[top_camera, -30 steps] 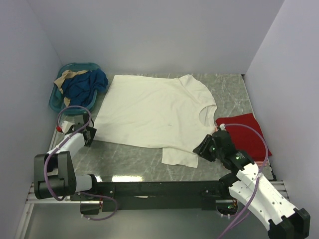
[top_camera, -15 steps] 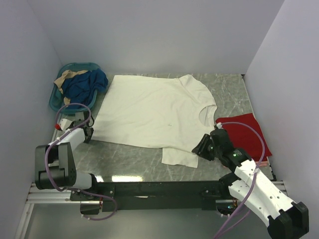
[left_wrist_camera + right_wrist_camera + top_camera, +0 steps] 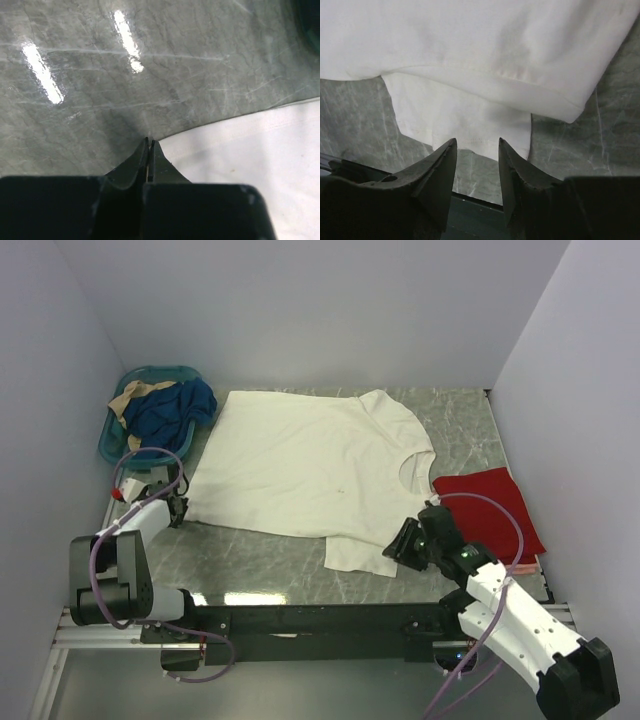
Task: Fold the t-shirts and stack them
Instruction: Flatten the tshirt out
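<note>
Left gripper (image 3: 149, 142) closed at cream t-shirt (image 3: 250, 150) edge, perhaps pinching.

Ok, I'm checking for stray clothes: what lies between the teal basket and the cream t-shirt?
Only a narrow strip of bare grey table, seen in the top view between the basket and the cream t-shirt.

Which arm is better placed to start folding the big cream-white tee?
Left, likely. The left gripper is shut at the hem corner of the large cream-white cloth t-shirt, though a pinch isn't confirmed. The right gripper is open, just short of the near sleeve.
</note>
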Robot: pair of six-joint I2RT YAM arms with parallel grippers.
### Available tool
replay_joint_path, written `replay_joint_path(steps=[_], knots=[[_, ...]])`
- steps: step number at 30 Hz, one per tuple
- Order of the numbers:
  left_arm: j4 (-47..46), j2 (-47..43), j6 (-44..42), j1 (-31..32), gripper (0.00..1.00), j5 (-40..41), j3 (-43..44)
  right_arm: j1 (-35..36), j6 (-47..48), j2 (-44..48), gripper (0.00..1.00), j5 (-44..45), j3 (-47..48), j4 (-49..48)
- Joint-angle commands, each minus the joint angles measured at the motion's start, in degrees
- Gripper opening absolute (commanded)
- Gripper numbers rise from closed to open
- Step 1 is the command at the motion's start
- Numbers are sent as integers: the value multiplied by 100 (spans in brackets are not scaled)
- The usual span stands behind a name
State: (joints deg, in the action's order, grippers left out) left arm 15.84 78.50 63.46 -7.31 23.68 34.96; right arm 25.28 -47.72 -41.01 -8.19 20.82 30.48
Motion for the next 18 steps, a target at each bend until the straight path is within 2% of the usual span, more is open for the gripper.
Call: replay_joint_path(steps=[1, 9, 18], knots=[[95, -291, -141, 2, 1, -48, 37, 91, -52, -231, 46, -87, -148, -515], [43, -564, -141, 2, 1, -223, 64, 355, -246, -935, 47, 457, -219, -834], [-142, -669, -53, -7, 1, -487, 11, 408, -844, -127, 52, 1214, -157, 159]])
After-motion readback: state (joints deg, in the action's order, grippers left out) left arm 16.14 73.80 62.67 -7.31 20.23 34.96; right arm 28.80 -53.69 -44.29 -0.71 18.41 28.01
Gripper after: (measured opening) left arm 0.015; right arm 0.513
